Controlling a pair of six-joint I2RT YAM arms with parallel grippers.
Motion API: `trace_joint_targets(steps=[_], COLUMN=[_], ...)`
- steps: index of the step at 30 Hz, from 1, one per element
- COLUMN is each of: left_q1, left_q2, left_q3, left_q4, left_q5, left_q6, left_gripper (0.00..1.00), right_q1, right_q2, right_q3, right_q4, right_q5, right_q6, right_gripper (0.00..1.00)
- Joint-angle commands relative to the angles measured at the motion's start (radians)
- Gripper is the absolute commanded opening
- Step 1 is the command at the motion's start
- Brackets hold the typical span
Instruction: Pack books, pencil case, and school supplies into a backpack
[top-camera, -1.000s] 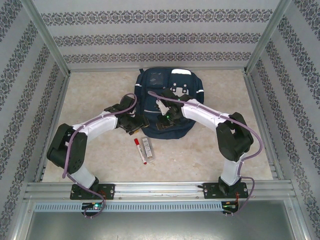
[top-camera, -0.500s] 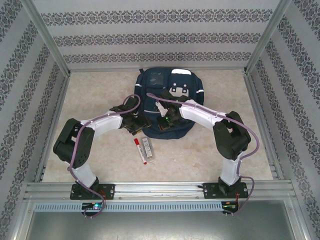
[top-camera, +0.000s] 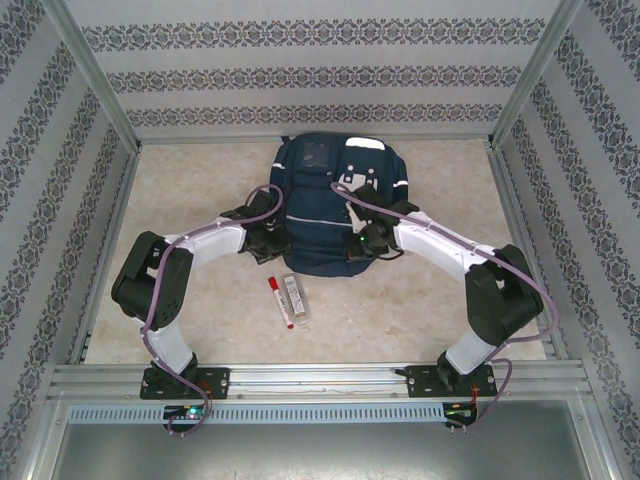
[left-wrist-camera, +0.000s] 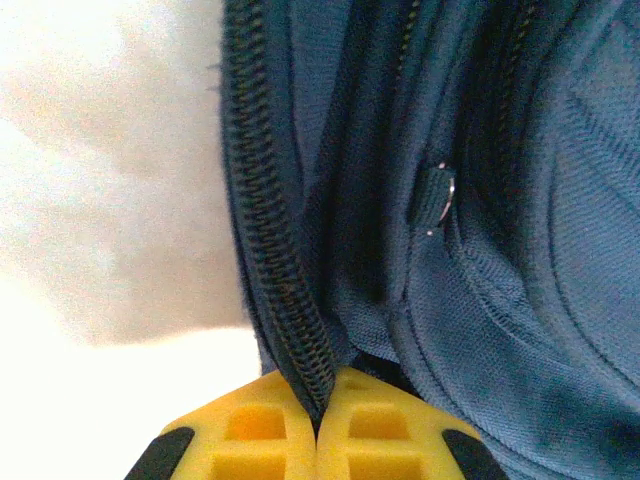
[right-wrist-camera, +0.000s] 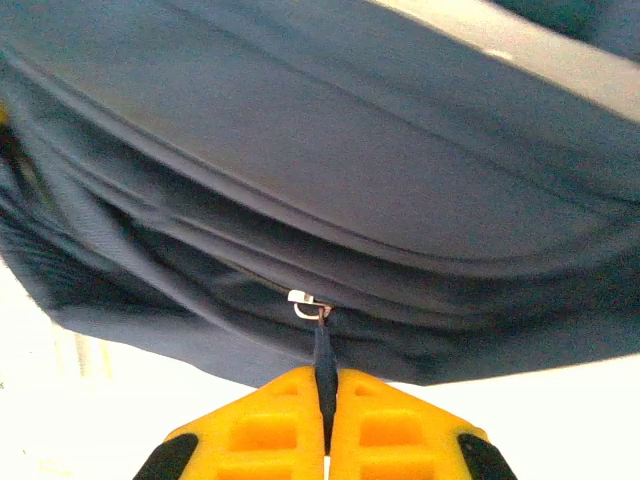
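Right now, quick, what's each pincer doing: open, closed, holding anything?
Left pincer: closed, pinching the backpack along its zipper edge.
Right pincer: closed on the backpack's zipper pull.

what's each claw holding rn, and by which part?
The left claw pinches the backpack by its zipper edge; the right claw grips its zipper pull.

The beige table (top-camera: 430, 300) carries the backpack (top-camera: 316, 218), a marker (top-camera: 281, 303) and the pencil case (top-camera: 294, 298)
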Motion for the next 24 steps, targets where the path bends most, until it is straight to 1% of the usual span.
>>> trace_joint_targets(steps=[1,5,8,11,13,14,15,16,17,18,19,21,24], left_q1=[0.075,0.146,0.21,0.265,0.295,0.308,0.313,0.313,0.311,0.309,0.307,0.29,0.214], left_q2=[0.011,0.031,0.071,0.121,0.147,0.158,0.165,0.163,0.154,0.133,0.1,0.028,-0.069], left_q3=[0.034,0.091,0.14,0.215,0.258,0.279,0.297,0.315,0.32,0.313,0.299,0.262,0.246], left_q4=[-0.069,-0.116,-0.148,-0.198,-0.221,-0.229,-0.236,-0.248,-0.254,-0.257,-0.258,-0.263,-0.297], left_q5=[-0.091,-0.07,-0.031,-0.023,-0.024,-0.012,0.006,0.02,0.03,0.039,0.046,0.045,0.019], left_q6=[0.082,0.151,0.206,0.266,0.277,0.271,0.264,0.259,0.25,0.234,0.213,0.181,0.226], left_gripper=[0.0,0.0,0.0,0.0,0.0,0.02,0.11,0.25,0.36,0.42,0.46,0.49,0.53], right_q1=[-0.056,-0.117,-0.162,-0.183,-0.178,-0.171,-0.159,-0.145,-0.132,-0.116,-0.098,-0.065,-0.035], right_q2=[-0.065,-0.098,-0.105,-0.108,-0.109,-0.111,-0.113,-0.117,-0.12,-0.123,-0.123,-0.126,-0.131], right_q3=[-0.063,-0.107,-0.119,-0.12,-0.115,-0.115,-0.118,-0.119,-0.119,-0.119,-0.112,-0.089,-0.051], right_q4=[-0.009,0.039,0.069,0.096,0.118,0.133,0.155,0.177,0.193,0.211,0.22,0.22,0.208], right_q5=[0.081,0.098,0.096,0.05,-0.002,-0.028,-0.055,-0.073,-0.086,-0.096,-0.101,-0.094,-0.091], right_q6=[0.01,-0.026,-0.052,-0.075,-0.076,-0.069,-0.057,-0.041,-0.027,-0.012,-0.001,0.003,-0.005], right_gripper=[0.0,0.0,0.0,0.0,0.0,0.0,0.0,0.0,0.0,0.0,0.0,0.0,0.0])
